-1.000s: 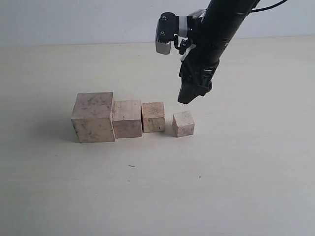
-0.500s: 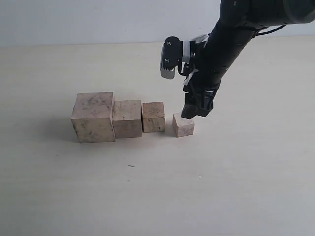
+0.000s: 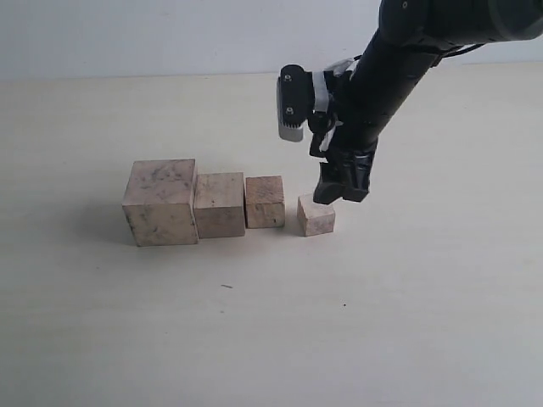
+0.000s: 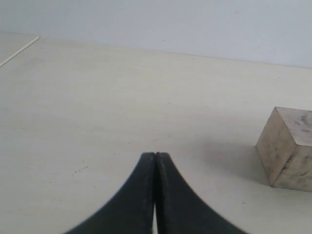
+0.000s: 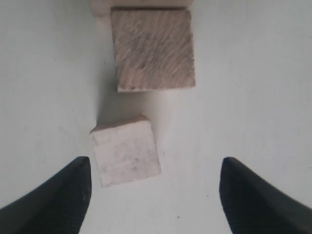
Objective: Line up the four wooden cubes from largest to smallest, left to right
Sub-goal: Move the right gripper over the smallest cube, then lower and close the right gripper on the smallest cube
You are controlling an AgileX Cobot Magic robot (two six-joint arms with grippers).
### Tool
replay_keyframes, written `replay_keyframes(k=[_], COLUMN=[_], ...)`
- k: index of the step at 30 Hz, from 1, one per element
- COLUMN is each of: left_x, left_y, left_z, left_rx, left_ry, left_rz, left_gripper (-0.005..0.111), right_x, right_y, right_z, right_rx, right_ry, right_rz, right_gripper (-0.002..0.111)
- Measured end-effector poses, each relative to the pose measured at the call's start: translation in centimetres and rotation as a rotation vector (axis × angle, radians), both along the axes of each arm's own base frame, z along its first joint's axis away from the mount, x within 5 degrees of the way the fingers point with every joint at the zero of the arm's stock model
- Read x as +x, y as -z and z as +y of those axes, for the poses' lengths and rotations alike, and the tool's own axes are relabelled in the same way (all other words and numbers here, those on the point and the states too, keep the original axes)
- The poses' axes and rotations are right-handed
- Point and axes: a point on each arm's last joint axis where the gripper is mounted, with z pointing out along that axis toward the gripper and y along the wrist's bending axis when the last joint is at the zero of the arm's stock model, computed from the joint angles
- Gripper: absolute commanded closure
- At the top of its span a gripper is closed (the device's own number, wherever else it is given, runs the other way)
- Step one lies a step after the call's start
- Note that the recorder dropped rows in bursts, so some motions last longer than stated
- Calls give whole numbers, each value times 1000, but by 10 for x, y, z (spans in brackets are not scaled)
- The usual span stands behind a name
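Four wooden cubes stand in a row on the table, shrinking from left to right: the largest [image 3: 160, 202], the second [image 3: 219, 204], the third [image 3: 265, 201] and the smallest [image 3: 316, 214]. The smallest sits slightly turned, a small gap away from the third. My right gripper [image 3: 341, 193] hangs open just above and behind the smallest cube [image 5: 126, 151], which lies close to one finger; the third cube [image 5: 152, 48] lies beyond. My left gripper [image 4: 155, 157] is shut with nothing in it, and the largest cube [image 4: 287, 148] stands off to its side.
The pale table [image 3: 407, 305] stretches around the row. A thin line [image 4: 19, 51] marks the table far off in the left wrist view. A white wall rises behind.
My right gripper has come down and shifted slightly right, from well above the table to just over the smallest cube. The cubes have not moved.
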Motion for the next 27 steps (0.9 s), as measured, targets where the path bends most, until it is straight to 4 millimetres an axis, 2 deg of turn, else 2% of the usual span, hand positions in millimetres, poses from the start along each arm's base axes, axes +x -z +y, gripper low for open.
replay_keyframes(k=[3,8,14,19,27], left_x=[0,0,0,0,0], left_y=[0,0,0,0,0], left_z=[0,0,0,0,0], left_rx=[0,0,0,0,0], left_ry=[0,0,0,0,0], left_rz=[0,0,0,0,0], left_gripper=[107,107,107,107,107], right_x=[-1,-2,-1,-1,-1], right_y=[1,3,25,37,39], right_z=[-4,-1,4,6,6], right_rx=[-49,-29,-5,-2,-3], right_ry=[-104,-171,-151,-128,-59], right_rz=[-20,-23,48,84,109], right_gripper=[38,38,38,38,38])
